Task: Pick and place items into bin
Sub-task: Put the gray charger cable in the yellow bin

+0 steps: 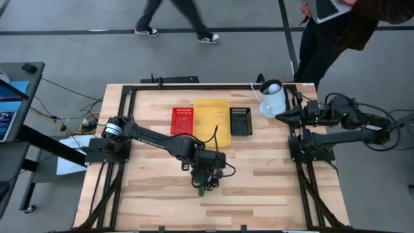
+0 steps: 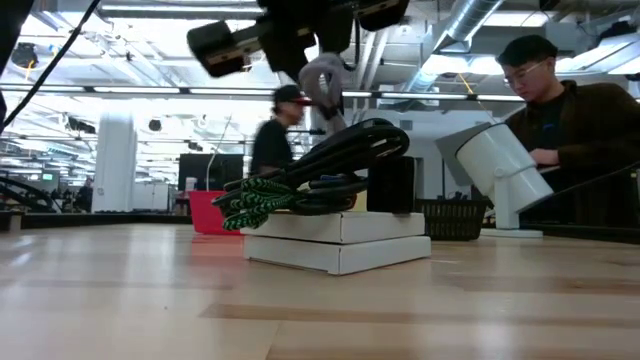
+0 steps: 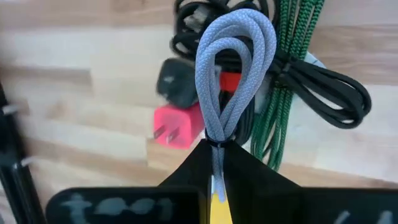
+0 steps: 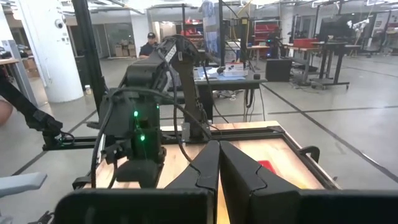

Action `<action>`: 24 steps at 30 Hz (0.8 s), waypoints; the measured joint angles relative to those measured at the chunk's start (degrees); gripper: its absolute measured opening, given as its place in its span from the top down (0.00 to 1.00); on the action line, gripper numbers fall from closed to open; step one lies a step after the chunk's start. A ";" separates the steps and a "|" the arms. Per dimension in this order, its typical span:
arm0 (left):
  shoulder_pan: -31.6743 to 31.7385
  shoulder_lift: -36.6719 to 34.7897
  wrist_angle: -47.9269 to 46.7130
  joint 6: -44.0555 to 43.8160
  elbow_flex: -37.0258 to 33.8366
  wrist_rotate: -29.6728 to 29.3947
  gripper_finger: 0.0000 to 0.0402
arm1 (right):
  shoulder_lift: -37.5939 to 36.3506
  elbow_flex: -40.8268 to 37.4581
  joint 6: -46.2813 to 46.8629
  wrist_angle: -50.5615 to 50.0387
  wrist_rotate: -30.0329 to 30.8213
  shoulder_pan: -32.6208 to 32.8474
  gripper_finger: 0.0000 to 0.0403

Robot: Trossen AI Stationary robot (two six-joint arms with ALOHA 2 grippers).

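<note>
Both arms are dark, built of black jointed segments with black cables looping along them. The left arm carries a round silvery joint cap near its base. The left arm shows small green indicator lights on its housing. Each pincer has two black, wedge-shaped fingers.

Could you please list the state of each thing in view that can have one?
left gripper: shut on the grey cable, above the pile
grey cable: bundled in loops, gripped at its tie
right gripper: shut, holding nothing, at the table's right edge
green cable: coiled, lying in the pile
black cable: coiled, lying in the pile
yellow bin: upright
</note>
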 joint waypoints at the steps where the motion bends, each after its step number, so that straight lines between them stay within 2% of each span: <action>1: 0.42 0.00 -0.64 -0.87 1.01 -0.27 0.98 | 0.00 -0.01 0.00 0.00 0.01 0.01 0.98; 8: 5.20 0.00 -8.22 -8.80 9.14 -0.46 0.99 | 0.00 -0.01 0.00 0.00 0.02 0.01 0.98; 15: 13.92 -0.02 -14.91 -13.83 16.32 -0.43 0.98 | 0.00 0.01 0.00 0.00 0.00 -0.01 0.98; 24: 27.61 -0.04 -15.61 -15.93 18.31 0.95 0.98 | 0.00 0.00 0.00 0.00 0.01 -0.01 0.98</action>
